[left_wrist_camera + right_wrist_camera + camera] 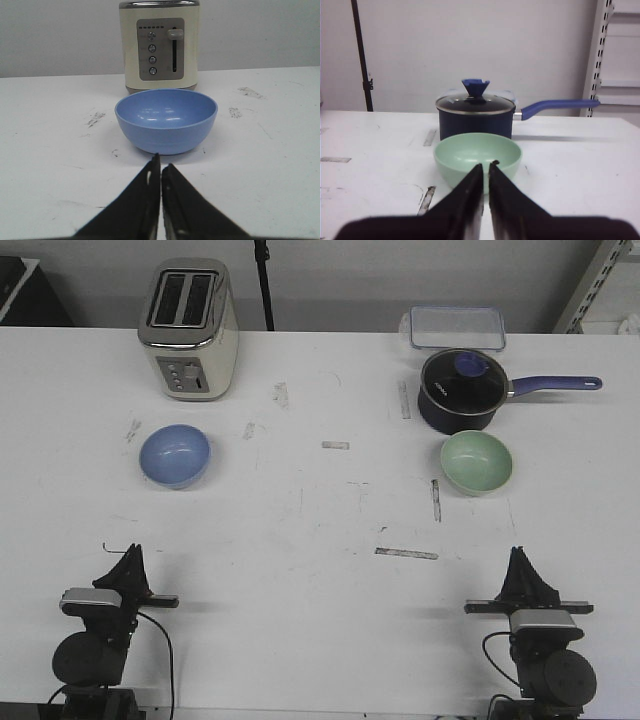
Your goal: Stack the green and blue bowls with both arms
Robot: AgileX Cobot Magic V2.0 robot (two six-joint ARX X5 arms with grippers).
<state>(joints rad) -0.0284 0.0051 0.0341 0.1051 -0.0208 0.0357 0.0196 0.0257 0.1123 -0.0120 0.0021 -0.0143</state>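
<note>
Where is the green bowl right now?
In the front view the green bowl sits on the right side of the white table, just in front of the dark saucepan and straight ahead of the right tool.

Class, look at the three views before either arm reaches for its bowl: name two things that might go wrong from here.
1. The green bowl sits close in front of the lidded saucepan. A reach by the right claw that overshoots may knock the pan.
2. Both claws, the left claw too, look shut. If they stay shut, they might shove the blue bowl toward the toaster rather than grip its rim.
</note>
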